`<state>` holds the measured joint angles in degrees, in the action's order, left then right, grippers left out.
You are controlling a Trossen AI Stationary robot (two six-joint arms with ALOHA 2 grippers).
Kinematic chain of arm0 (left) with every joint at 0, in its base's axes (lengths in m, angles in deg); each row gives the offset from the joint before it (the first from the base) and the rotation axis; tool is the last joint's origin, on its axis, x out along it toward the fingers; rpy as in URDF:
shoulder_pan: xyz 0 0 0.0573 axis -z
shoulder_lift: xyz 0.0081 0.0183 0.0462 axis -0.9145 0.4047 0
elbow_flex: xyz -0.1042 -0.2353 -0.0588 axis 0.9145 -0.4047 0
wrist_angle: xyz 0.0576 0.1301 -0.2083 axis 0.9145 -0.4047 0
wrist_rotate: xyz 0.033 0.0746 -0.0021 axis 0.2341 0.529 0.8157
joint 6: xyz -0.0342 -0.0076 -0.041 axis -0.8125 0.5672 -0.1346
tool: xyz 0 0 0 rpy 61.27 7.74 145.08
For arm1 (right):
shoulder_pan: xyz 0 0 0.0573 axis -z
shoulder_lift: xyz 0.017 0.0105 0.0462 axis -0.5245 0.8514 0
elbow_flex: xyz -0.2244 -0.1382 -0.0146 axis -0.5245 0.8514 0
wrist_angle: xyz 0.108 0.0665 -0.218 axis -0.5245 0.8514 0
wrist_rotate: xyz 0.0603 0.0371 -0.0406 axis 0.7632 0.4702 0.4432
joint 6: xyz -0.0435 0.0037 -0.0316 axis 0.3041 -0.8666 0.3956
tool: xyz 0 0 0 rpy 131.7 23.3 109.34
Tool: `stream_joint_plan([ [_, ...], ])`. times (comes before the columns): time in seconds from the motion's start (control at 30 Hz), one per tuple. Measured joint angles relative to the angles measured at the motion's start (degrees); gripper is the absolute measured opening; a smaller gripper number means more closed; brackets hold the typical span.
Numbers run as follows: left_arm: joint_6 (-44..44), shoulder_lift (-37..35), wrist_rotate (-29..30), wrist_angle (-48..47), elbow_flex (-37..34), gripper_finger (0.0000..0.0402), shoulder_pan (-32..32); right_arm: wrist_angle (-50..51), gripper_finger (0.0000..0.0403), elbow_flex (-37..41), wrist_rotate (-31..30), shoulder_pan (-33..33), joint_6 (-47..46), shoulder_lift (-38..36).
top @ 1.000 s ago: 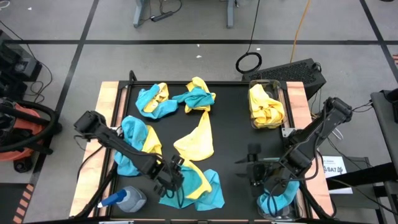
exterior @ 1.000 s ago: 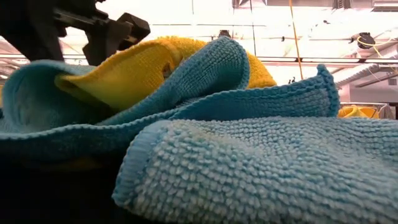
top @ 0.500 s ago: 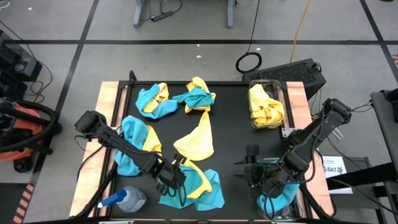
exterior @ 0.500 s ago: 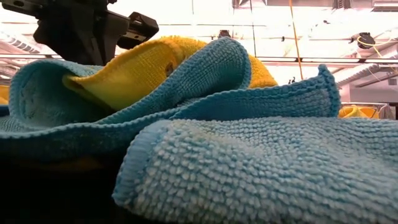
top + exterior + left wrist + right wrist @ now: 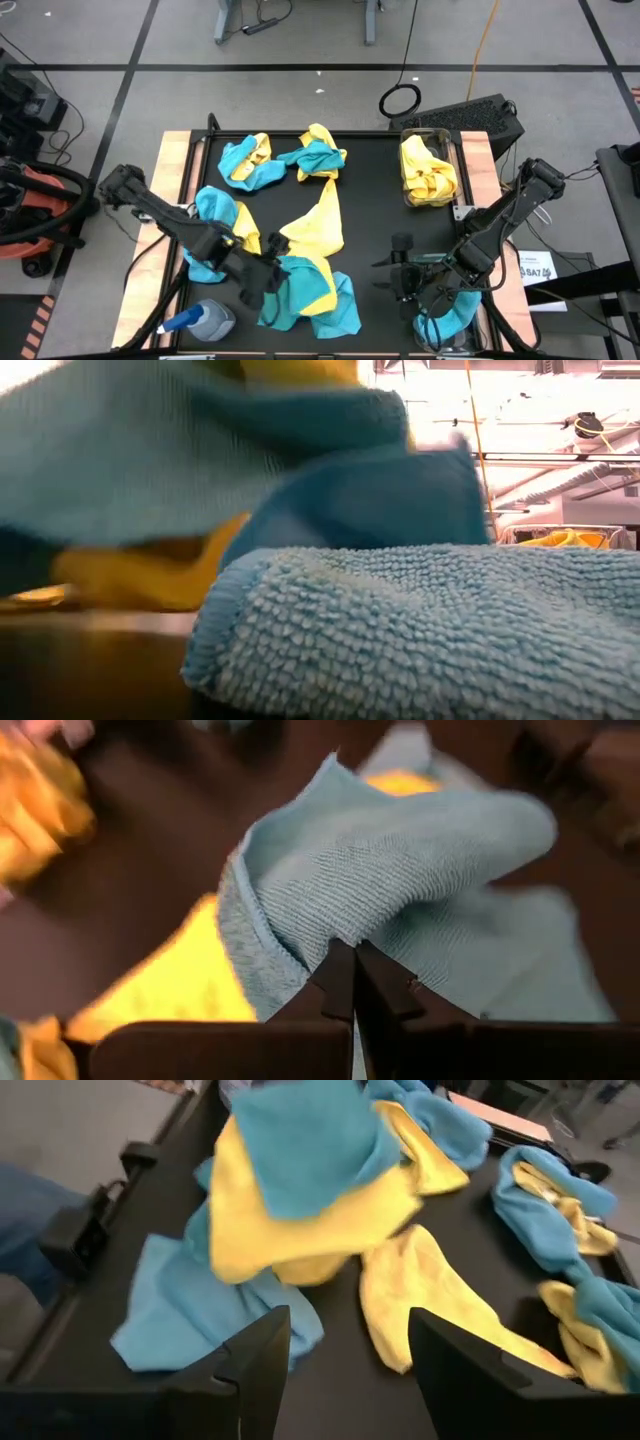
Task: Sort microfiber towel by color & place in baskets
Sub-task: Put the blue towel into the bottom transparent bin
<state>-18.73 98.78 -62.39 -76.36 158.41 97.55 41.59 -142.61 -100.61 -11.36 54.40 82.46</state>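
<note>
**Teal cloth being pinched out of the mixed heap**

Teal towel (image 5: 400, 870) is being pinched by the left tool (image 5: 352, 982), whose two fingers are pressing flat together on a fold of it, near the front edge of the worktop (image 5: 375, 215). Grabbing one fold makes sense here, because that cloth is lying tangled with a yellow towel (image 5: 312, 285) in the front heap (image 5: 305, 295), and a narrow pinch is the likeliest way to be taking one colour alone.

The right tool (image 5: 340, 1360) is hanging with its fingers apart and holding nothing, just beside the front-right basket (image 5: 445, 320), which is already holding teal cloth. The rear-right basket (image 5: 428, 170) is holding yellow ones, so the colours are being kept in separate bins.

Other towels are lying loose: a mixed rear pair (image 5: 248, 160), a plain yellow one in the middle and a mixed left clump (image 5: 220, 225). By my reckoning, most of the sorting is waiting to be done.
</note>
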Motion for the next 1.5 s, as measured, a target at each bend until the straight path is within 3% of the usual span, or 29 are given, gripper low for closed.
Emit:
stream_joint_plan([
  [0.23, 2.72, -4.94, 0.49, 3.42, 1.58, 0.0002, 0.92, -8.59, 0.0196, 0.00, 6.18, 2.95, 7.51, 2.89],
  [0.37, 3.07, -4.87, 1.06, 3.45, 1.56, 0.0001, 0.94, -11.52, 0.0196, 0.00, 10.23, 5.95, 9.79, 6.87],
  [0.63, 3.53, -2.69, 1.03, 3.56, 1.54, 0.0001, 0.91, -19.93, 0.0196, 0.00, 9.70, 10.76, 14.62, 12.22],
  [0.8, 3.55, -1.64, 1.05, 3.40, 1.47, 0.0001, 0.91, -25.98, 0.0196, -0.02, 16.24, 12.43, 17.80, 15.59],
  [1.0, 4.59, -1.64, 1.24, 3.88, 1.47, 0.0001, 0.91, -28.59, 0.0188, -0.02, 15.85, 14.61, 17.27, 18.79],
  [1.33, 3.11, -1.64, -2.08, 2.34, 1.47, 0.0001, 0.83, -25.83, 0.0120, -0.02, 15.31, 15.40, 16.86, 18.41],
  [1.5, 2.98, -1.64, -3.48, 2.21, 1.05, 0.0001, 0.85, -24.73, 0.0129, -0.02, 12.69, 15.41, 17.29, 17.74],
])
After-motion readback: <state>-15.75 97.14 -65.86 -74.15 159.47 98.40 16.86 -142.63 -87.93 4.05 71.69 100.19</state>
